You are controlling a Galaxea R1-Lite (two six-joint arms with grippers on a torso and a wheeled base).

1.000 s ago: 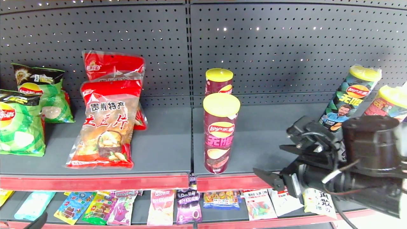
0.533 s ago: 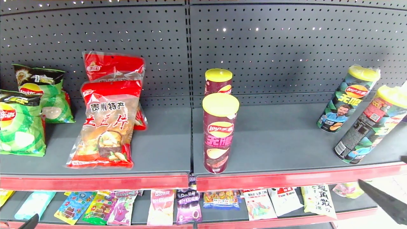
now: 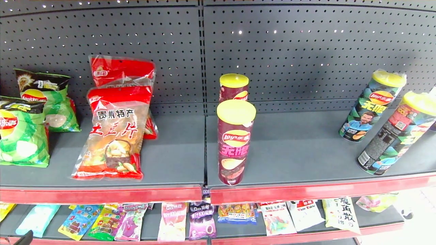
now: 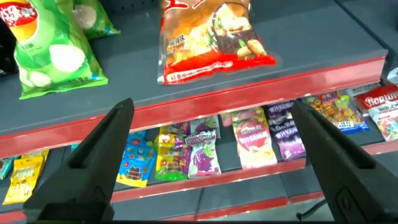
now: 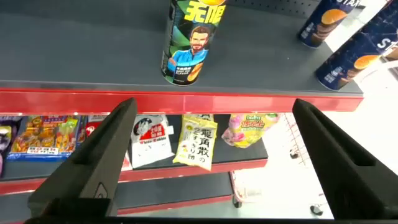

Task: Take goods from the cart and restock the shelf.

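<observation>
At the shelf's [image 3: 306,149] right front, a green-black chip can [image 3: 396,134] stands upright, yellow lid [image 3: 420,102] on top. The left gripper [image 4: 211,155] and right gripper [image 5: 211,155] have their fingers [image 4: 99,155] spread wide, empty.

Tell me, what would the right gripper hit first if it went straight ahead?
Probably the shelf's red front edge, just below the green can; the right gripper aims about there, though depth is hard to judge.

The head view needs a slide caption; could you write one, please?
Snack shelf: green chip bags, red potato-slice bags, two maroon canisters, two green-black canisters at right.
</observation>
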